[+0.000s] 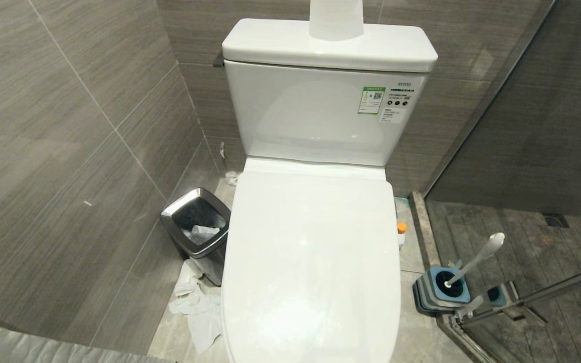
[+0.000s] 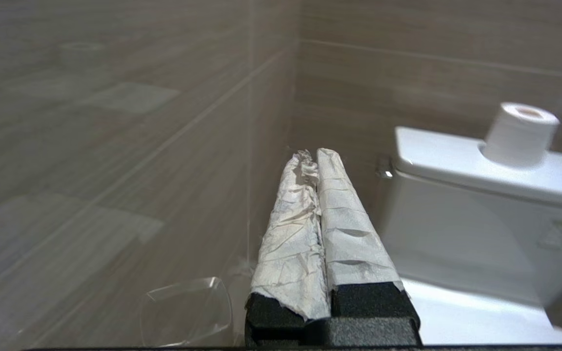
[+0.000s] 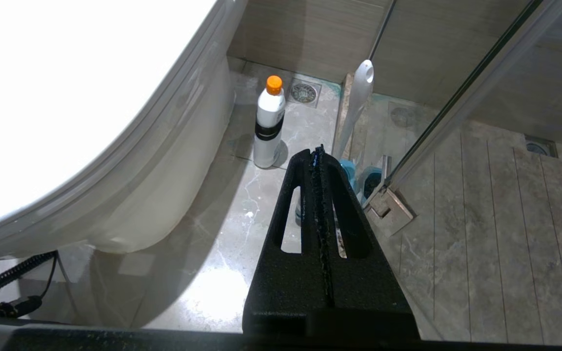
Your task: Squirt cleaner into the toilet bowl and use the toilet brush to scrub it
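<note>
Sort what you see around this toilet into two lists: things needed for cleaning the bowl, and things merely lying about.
Needed: cleaner; toilet brush in its holder; toilet, lid down.

Lying about: waste bin; crumpled paper on the floor; toilet roll on the tank.

A small tiled bathroom, seen at the toilet corner

A white tank toilet (image 1: 315,201) with its lid shut stands against grey, wood-grained wall tiles (image 1: 68,126), a paper roll (image 1: 336,17) on the tank's top. On the stone-look floor (image 1: 416,327), a steel-rimmed waste bin (image 1: 197,232) sits just beside the toilet's left side with crumpled tissue (image 1: 197,307) lying by it. At the right side are a cleaner bottle (image 3: 269,124) with an orange cap, a floor drain (image 3: 304,92) near the back wall, and a toilet brush (image 1: 472,262) in its blue-grey holder against a glass shower partition (image 1: 522,126), with a ribbed shower floor (image 1: 547,272) behind it.
</note>
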You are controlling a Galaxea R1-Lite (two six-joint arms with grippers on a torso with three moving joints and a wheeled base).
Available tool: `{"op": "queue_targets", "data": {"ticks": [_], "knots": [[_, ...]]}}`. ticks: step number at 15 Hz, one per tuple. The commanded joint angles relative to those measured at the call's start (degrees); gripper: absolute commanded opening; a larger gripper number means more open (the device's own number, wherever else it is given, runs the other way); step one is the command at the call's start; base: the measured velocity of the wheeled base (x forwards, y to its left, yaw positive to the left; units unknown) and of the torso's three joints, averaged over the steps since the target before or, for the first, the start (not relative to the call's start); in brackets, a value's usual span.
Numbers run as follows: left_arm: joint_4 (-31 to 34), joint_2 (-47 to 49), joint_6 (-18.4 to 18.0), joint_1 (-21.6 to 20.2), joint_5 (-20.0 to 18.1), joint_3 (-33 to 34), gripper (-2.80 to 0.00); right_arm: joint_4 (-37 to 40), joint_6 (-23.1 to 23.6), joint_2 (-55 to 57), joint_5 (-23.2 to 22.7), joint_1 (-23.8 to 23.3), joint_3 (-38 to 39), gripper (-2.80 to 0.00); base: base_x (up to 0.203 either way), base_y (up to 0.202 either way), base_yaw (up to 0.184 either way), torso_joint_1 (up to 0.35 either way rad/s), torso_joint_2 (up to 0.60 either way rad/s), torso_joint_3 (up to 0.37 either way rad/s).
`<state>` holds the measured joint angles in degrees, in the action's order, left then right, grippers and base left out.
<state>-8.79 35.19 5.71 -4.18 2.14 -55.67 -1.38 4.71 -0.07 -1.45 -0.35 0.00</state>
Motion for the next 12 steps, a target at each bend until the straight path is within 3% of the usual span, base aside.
{"op": "queue_targets", "data": {"ticks": [1,5,12], "knots": [[2.5,-6.3,-1.6,-0.3,-2.8,3.0,-2.8,0.0,0.0,0.0,0.0,0.0,0.7,-2.8,0.0,0.0,0.0,0.0,0.0,0.0],[6.1,-13.2,-4.9,-0.2,-7.2,10.6,-2.8,0.0,0.0,0.0,0.0,0.0,0.7,-2.8,0.0,0.0,0.0,0.0,0.0,0.0],[6.0,-25.3,-9.0,3.3,-7.5,26.4,-2.8,0.0,0.0,0.0,0.0,0.0,0.7,-2.8,0.0,0.0,0.0,0.0,0.0,0.0]]}}
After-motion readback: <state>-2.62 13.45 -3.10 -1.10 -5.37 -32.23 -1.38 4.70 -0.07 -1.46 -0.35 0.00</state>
